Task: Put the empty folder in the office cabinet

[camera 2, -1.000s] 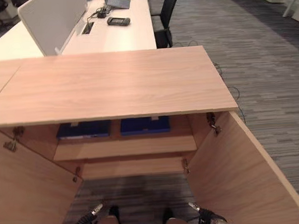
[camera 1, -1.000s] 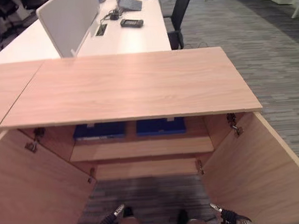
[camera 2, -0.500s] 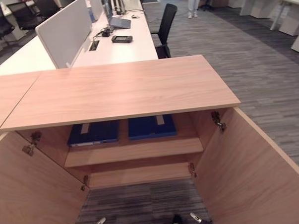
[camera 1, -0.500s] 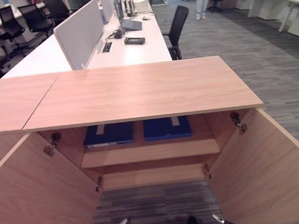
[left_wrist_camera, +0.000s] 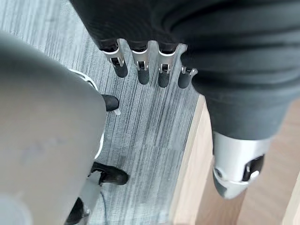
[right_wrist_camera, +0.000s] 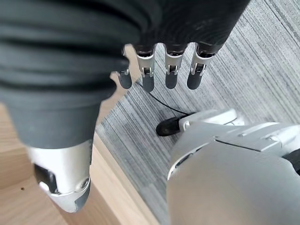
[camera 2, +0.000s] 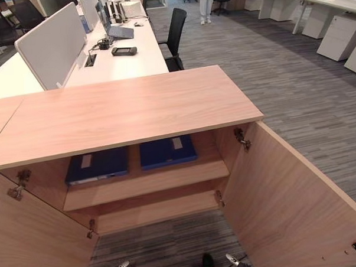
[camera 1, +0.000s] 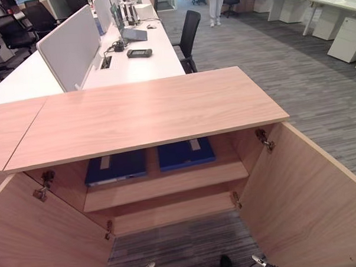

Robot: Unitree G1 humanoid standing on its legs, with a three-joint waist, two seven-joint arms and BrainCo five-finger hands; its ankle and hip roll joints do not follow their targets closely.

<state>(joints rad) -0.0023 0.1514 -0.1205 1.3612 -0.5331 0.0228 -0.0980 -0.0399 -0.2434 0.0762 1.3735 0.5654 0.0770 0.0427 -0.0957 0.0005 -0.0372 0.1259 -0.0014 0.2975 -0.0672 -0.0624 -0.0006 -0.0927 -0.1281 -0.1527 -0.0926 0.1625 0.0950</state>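
Observation:
The office cabinet (camera 1: 147,111) stands in front of me with both doors swung wide, the left door (camera 1: 41,246) and the right door (camera 1: 311,198). Two dark blue folders lie flat side by side on its upper shelf (camera 1: 168,186): one on the left (camera 1: 115,167), one on the right (camera 1: 185,153). The lower shelf (camera 1: 169,212) is bare. My left hand (left_wrist_camera: 141,65) hangs low by the left door's edge, fingers straight, holding nothing. My right hand (right_wrist_camera: 171,70) hangs low over the carpet by the right door, also open with nothing in it.
Behind the cabinet runs a white desk (camera 1: 134,67) with a grey divider panel (camera 1: 68,46), a black device (camera 1: 138,53) and a laptop. A black chair (camera 1: 187,32) stands beside it. Grey carpet (camera 1: 299,75) spreads to the right, with white pedestals (camera 1: 345,37) beyond.
The camera has lifted and swung, so more of the room behind shows. My hands show less at the lower edge. Folders and doors have not moved.

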